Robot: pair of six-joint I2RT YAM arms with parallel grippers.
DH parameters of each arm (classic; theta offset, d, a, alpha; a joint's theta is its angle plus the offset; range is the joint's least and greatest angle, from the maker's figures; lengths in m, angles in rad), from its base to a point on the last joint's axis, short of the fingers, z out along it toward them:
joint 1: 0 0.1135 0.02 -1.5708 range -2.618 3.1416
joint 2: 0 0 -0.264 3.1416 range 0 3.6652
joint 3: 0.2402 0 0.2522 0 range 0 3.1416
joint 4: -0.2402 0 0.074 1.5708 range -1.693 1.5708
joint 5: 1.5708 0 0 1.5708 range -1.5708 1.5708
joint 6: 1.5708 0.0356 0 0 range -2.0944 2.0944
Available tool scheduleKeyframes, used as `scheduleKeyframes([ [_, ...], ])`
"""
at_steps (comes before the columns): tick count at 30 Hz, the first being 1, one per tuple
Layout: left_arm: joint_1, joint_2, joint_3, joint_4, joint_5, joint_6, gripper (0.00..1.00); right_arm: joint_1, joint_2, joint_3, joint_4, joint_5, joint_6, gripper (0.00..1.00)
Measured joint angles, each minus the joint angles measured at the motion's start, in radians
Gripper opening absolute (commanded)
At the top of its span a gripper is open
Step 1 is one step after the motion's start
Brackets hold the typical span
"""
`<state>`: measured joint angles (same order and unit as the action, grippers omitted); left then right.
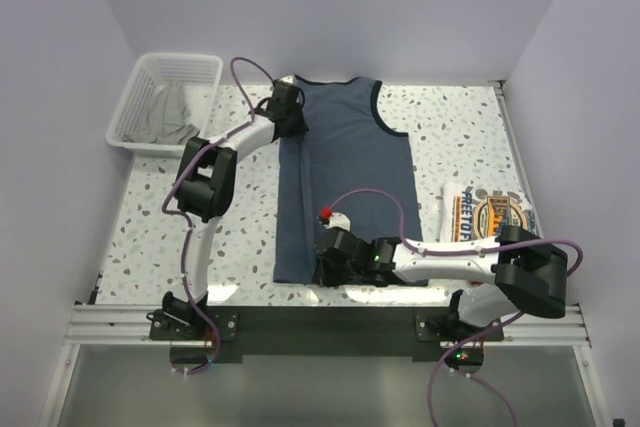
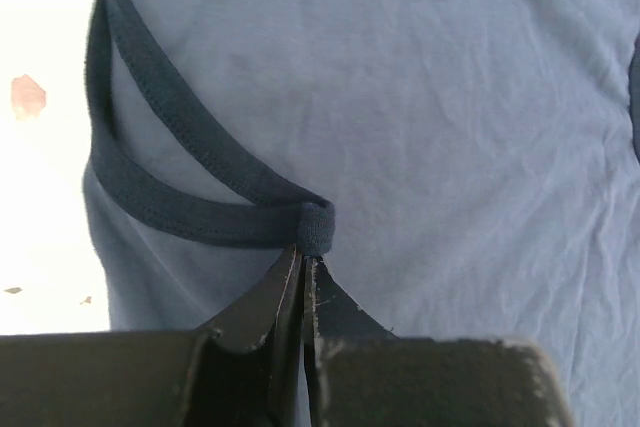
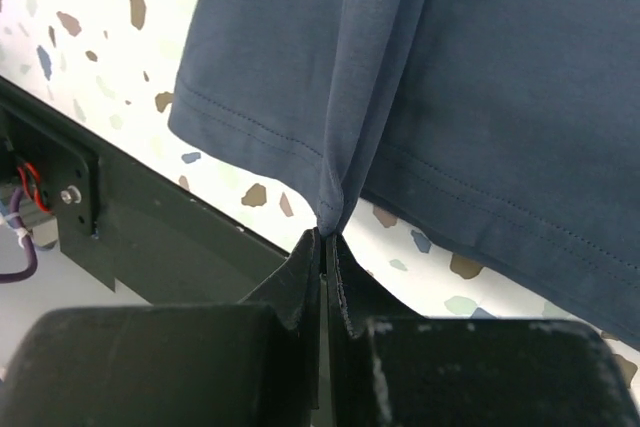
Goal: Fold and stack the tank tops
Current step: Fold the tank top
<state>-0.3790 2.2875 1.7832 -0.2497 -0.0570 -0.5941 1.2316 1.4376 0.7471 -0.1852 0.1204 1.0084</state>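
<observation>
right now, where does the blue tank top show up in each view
top external: the blue tank top lies mid-table, neck end far from the arm bases.
left wrist: it fills most of the frame; the left pincer pinches its navy trim.
right wrist: it fills the upper frame; the right pincer pinches its hem.
shared landmark: the speckled table, beside the cloth in every view.

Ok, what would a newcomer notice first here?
The slate-blue tank top spread across the middle of the table draws the eye, its left side folded over. The left gripper is shut on its navy trim at the far end, the right gripper on its hem at the near edge. A folded white tank top lies at the right, a white basket in the far left corner.
</observation>
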Motion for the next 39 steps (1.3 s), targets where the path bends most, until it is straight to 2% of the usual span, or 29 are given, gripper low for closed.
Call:
scheduleKeyframes([
  [24,-0.056,0.024,0.021,0.017,0.0,-0.015,0.01,0.0,-0.021,-0.116,0.064,0.018,0.067,0.0],
  [33,-0.062,0.024,0.013,0.049,0.016,-0.014,0.15,0.0,-0.022,-0.14,0.098,0.019,0.089,0.0],
  [36,-0.063,0.024,-0.003,0.076,0.031,-0.014,0.2,0.002,-0.031,-0.158,0.105,0.02,0.101,0.05],
  [39,-0.067,0.024,-0.019,0.099,0.04,-0.01,0.39,0.008,-0.044,-0.171,0.103,0.025,0.114,0.2],
])
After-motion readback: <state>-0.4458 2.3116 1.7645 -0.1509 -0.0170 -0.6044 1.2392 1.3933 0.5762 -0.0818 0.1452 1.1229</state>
